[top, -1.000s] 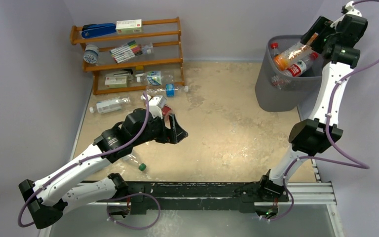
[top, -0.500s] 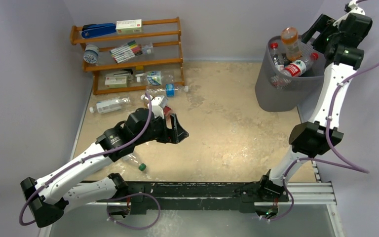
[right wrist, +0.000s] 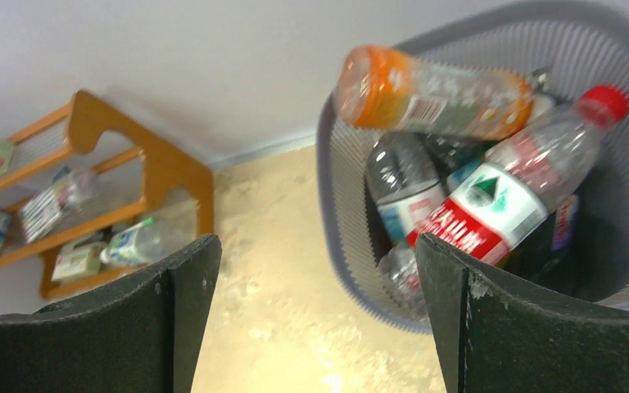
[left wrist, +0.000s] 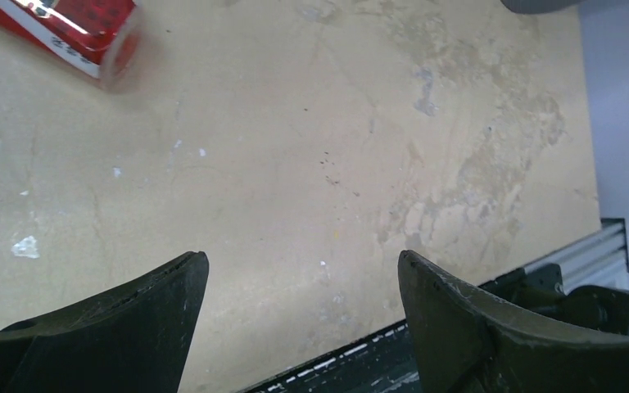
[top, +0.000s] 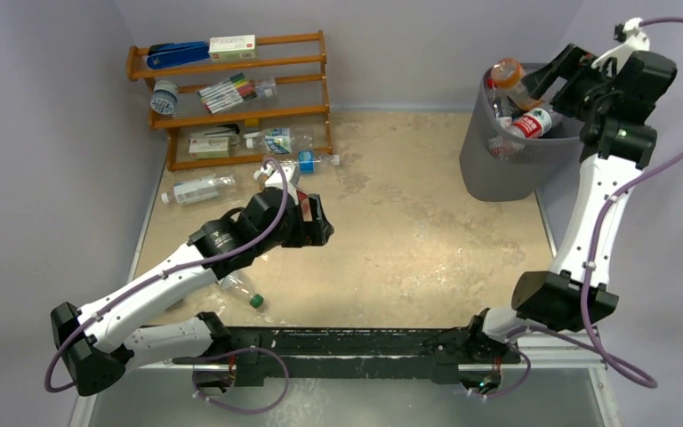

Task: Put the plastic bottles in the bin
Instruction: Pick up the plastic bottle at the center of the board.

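The bin (top: 498, 169) stands at the back right with several plastic bottles piled inside. An orange bottle (top: 509, 73) lies tilted on top of the pile by the far rim, blurred in the right wrist view (right wrist: 430, 92). Beside it rests a red-labelled bottle (right wrist: 508, 192). My right gripper (top: 551, 78) hangs open and empty over the right part of the bin's opening. My left gripper (top: 320, 222) is open and empty over bare floor. A red-labelled bottle (left wrist: 65, 29) lies just beyond it. More bottles lie on the floor, one by the left wall (top: 197, 189), one in front of the rack (top: 305, 162) and a green-capped one (top: 242, 289) near the left arm.
A wooden shelf rack (top: 231, 98) stands at the back left with markers, a blue stapler, boxes and a bottle (top: 271, 140) on its bottom shelf. Walls close in the left, back and right sides. The black rail (top: 347, 342) runs along the near edge.
The right gripper let go of the orange bottle, which dropped onto the bin's pile, and moved slightly left over the bin. The left gripper swung slightly left and its jaws widened.
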